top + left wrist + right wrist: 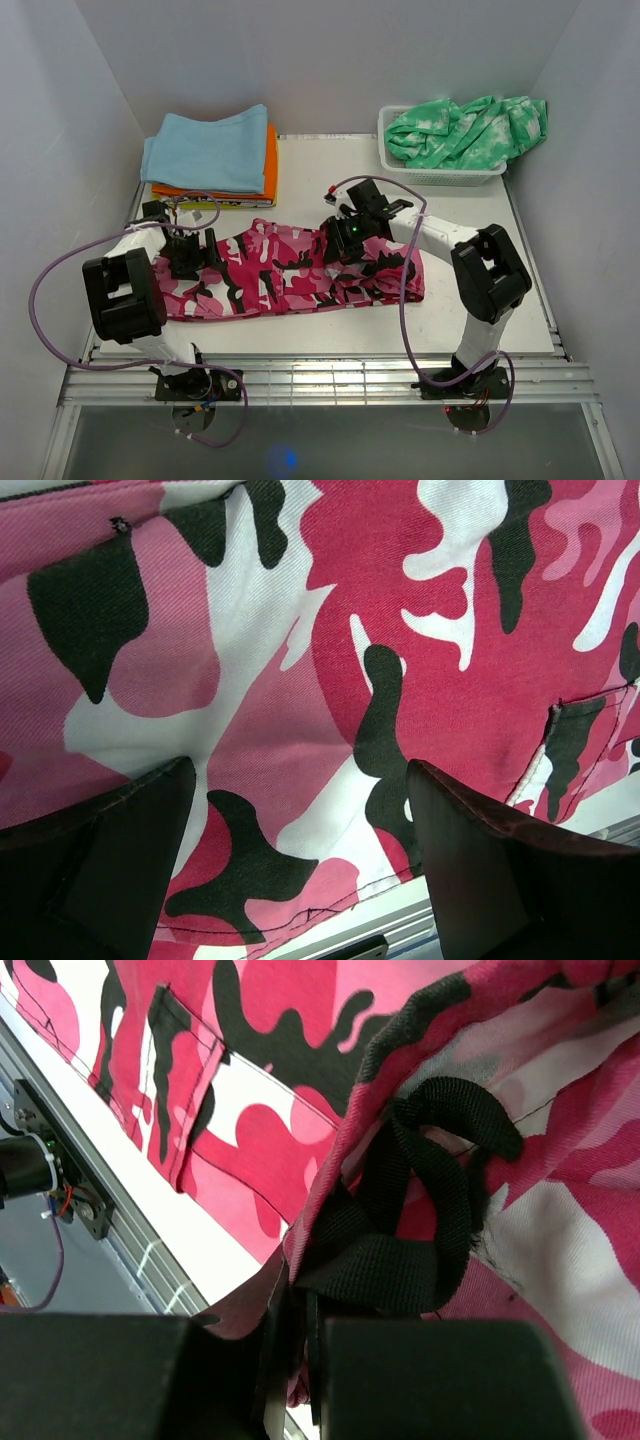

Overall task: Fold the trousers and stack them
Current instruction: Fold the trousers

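The pink camouflage trousers [290,275] lie folded in a long band across the middle of the table. My left gripper [188,262] is over their left end, open, with the flat cloth [300,680] showing between its fingers [470,870]. My right gripper [345,240] is at the upper edge near the middle, shut on the trousers' edge and a black webbing strap [420,1230]. The cloth [320,1210] is lifted and bunched there.
A stack of folded light blue [208,148], orange [268,170] and yellow clothes sits at the back left. A white basket [432,172] with a green-and-white tie-dye garment [470,130] stands at the back right. A metal rail [330,380] runs along the table's near edge.
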You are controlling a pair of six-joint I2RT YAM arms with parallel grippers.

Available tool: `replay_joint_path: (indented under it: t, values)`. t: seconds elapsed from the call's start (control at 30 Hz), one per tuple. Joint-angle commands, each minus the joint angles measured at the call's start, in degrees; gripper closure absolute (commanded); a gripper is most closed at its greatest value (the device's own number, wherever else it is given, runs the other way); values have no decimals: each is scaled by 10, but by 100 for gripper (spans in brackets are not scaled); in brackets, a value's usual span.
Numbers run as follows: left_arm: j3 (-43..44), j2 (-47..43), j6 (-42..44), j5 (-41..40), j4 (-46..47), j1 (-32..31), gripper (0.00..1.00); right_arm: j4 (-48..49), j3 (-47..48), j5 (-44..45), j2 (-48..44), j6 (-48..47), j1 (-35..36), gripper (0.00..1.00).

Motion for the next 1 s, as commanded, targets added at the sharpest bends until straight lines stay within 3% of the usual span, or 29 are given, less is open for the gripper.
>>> replay_joint_path:
  t: [0.0, 0.97]
  values:
    - [-23, -20, -9, -16, 2, -5, 2, 24, 45, 10, 19, 26, 16, 92]
    - [-27, 0, -28, -42, 8, -24, 2, 39, 153, 27, 116, 101, 103, 92]
